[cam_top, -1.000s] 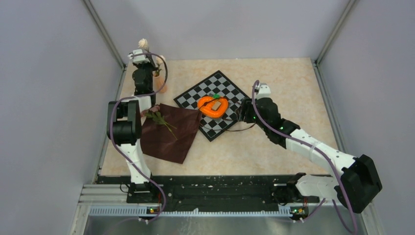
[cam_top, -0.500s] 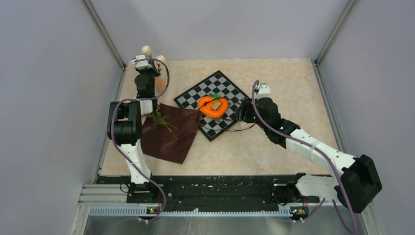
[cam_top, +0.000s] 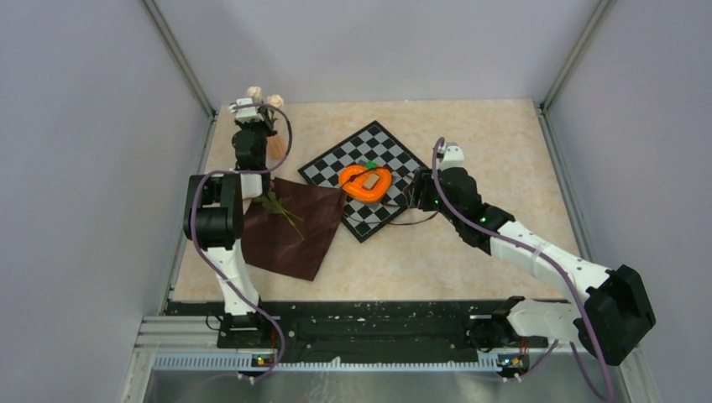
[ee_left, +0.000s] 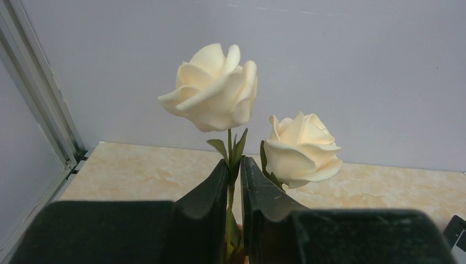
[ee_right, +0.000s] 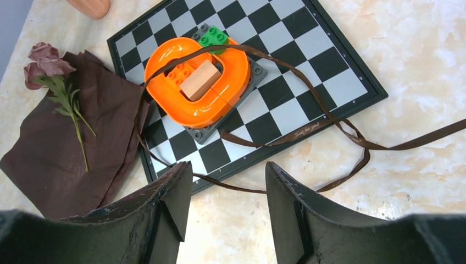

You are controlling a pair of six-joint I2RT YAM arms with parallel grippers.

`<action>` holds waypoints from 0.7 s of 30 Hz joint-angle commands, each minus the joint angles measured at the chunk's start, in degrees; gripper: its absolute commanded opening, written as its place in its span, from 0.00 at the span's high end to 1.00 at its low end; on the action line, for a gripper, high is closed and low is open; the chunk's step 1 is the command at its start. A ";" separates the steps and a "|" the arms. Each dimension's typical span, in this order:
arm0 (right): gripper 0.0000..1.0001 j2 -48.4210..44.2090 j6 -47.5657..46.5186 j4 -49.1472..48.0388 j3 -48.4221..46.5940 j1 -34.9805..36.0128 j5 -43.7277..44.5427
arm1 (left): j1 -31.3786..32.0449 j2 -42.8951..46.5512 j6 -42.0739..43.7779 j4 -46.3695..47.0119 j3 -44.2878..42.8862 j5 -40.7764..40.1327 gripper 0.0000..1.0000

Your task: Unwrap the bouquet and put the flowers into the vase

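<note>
The bouquet lies undone: its maroon cloth (cam_top: 290, 228) is spread flat on the table's left, and two mauve roses lie on it. At the back left corner, two cream flowers (ee_left: 211, 88) (ee_left: 301, 149) stand upright over the small terracotta vase (cam_top: 275, 144). My left gripper (ee_left: 234, 160) is there, and the taller rose's green stem runs between its jaws. The jaws stand slightly open, with a thin gap beside the stem. My right gripper (ee_right: 228, 173) is open and holds nothing, above bare table at the checkerboard's near edge.
An orange heart-shaped block piece (cam_top: 366, 182) sits on a checkerboard (cam_top: 395, 159) mid-table. The thin brown ribbon (ee_right: 329, 124) trails loose across the board and onto the table below the right gripper. Grey walls close in the back left corner.
The left gripper has lowered the cream rose and moved it slightly right, beside the other cream rose at the vase. Its jaws have parted a little. The right arm has not moved.
</note>
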State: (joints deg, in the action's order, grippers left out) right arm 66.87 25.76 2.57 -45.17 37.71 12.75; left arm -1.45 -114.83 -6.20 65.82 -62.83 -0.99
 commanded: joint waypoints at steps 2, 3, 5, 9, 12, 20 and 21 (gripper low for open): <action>0.47 -0.28 0.43 -2.21 -1.85 -0.01 -0.27 | 0.14 3.73 0.50 1.48 0.58 0.73 0.79; 0.47 -0.29 0.40 -2.19 -1.81 -0.03 -0.21 | 0.14 3.82 0.60 1.50 0.68 0.73 0.77; 0.47 -0.35 0.43 -2.17 -1.77 -0.01 -0.19 | 0.11 4.12 0.73 1.50 0.99 0.73 0.74; 0.47 -0.33 0.50 -2.21 -1.61 -0.01 -0.26 | 0.14 4.81 1.09 1.85 1.90 0.56 0.71; 0.47 -0.34 0.52 -2.18 -1.59 -0.01 -0.33 | 0.13 5.16 1.46 1.99 2.71 0.45 0.64; 0.47 -0.51 0.35 -2.18 -1.74 -0.01 -0.38 | 0.14 6.82 1.27 2.01 5.20 -0.38 0.46; 0.47 -0.58 0.29 -2.15 -1.76 -0.01 -0.44 | 0.14 7.15 1.06 2.10 5.66 -0.64 0.43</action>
State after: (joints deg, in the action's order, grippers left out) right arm 66.87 25.78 2.57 -45.17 37.71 12.53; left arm -1.45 -111.57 -4.93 65.49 -58.74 -0.95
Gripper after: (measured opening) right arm 0.533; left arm 0.522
